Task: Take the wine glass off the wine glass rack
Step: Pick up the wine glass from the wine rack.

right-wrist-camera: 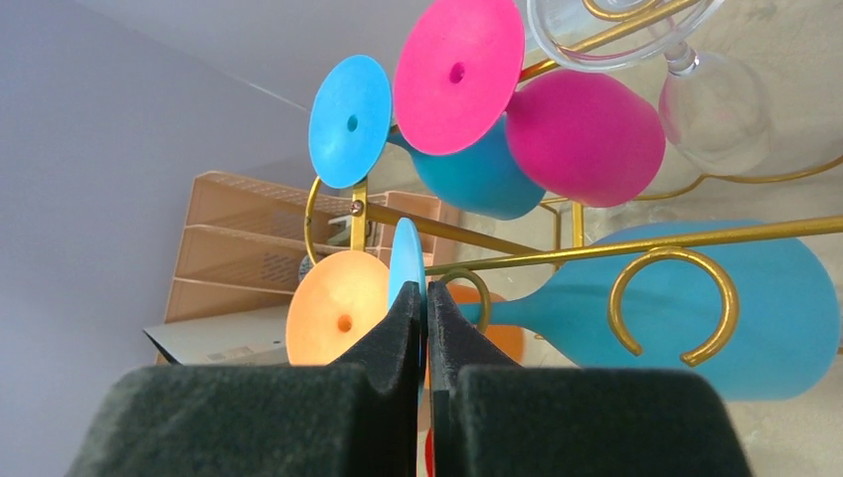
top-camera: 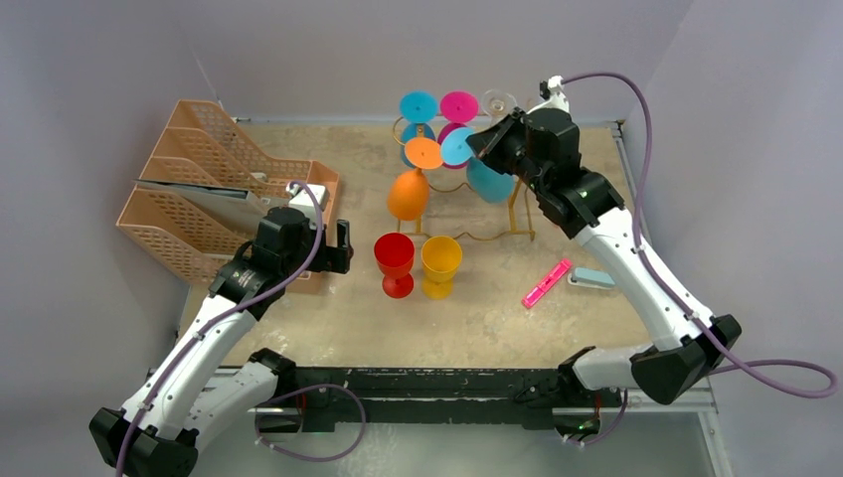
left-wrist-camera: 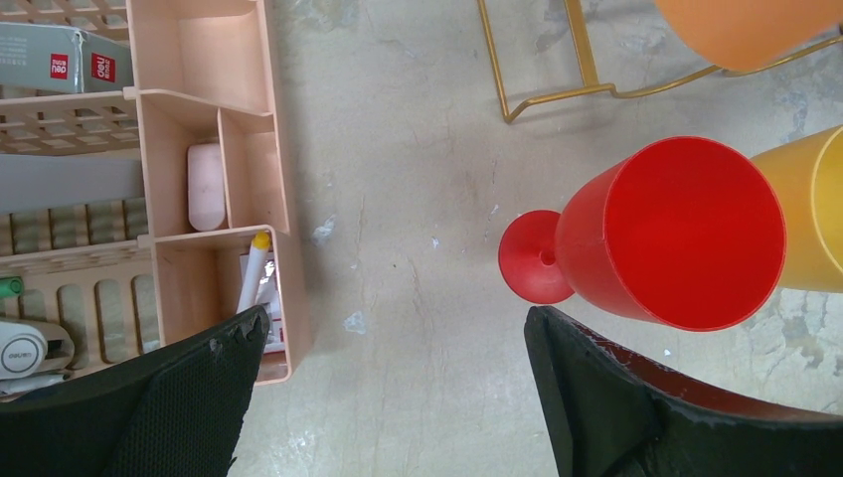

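The gold wire wine glass rack (top-camera: 517, 214) stands at the back middle of the table. Several glasses hang on it upside down: blue, pink, clear, orange (top-camera: 408, 194). My right gripper (top-camera: 484, 144) is at the rack's right side. In the right wrist view it (right-wrist-camera: 425, 298) is shut on the thin foot disc of a blue wine glass (right-wrist-camera: 736, 308), whose stem sits on the gold rail (right-wrist-camera: 596, 248). My left gripper (top-camera: 346, 246) is open and empty, just left of a red glass (top-camera: 395, 263) standing on the table; it also shows in the left wrist view (left-wrist-camera: 396, 316).
A yellow glass (top-camera: 440, 265) stands right of the red one (left-wrist-camera: 676, 234). Peach mesh file trays (top-camera: 214, 189) and a peach organizer (left-wrist-camera: 214, 149) fill the left side. A pink marker-like object (top-camera: 548, 282) and a pale blue object (top-camera: 593, 277) lie at the right.
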Controlling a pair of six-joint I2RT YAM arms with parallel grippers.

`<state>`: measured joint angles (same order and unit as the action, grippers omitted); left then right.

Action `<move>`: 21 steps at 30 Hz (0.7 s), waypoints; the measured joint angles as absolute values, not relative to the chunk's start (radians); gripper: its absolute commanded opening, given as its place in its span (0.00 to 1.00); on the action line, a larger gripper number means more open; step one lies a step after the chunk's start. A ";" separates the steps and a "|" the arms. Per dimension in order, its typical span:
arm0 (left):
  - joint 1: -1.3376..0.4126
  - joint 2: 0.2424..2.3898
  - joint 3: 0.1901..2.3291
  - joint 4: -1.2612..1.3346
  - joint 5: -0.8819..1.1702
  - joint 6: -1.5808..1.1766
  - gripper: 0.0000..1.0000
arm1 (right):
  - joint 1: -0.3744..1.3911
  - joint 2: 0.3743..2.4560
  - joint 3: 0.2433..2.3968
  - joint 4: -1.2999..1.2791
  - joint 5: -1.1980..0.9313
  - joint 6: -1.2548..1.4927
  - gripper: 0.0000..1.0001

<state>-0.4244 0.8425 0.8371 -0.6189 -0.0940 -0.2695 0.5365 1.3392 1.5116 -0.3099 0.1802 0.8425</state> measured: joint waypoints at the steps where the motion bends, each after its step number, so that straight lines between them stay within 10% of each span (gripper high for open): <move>1: -0.424 0.842 0.837 -0.619 -0.093 -0.270 0.99 | 0.537 1.333 1.507 -0.310 0.178 0.847 0.00; 21: -0.424 0.843 0.837 -0.623 -0.090 -0.270 0.99 | 0.529 1.293 1.412 -0.233 0.121 1.023 0.00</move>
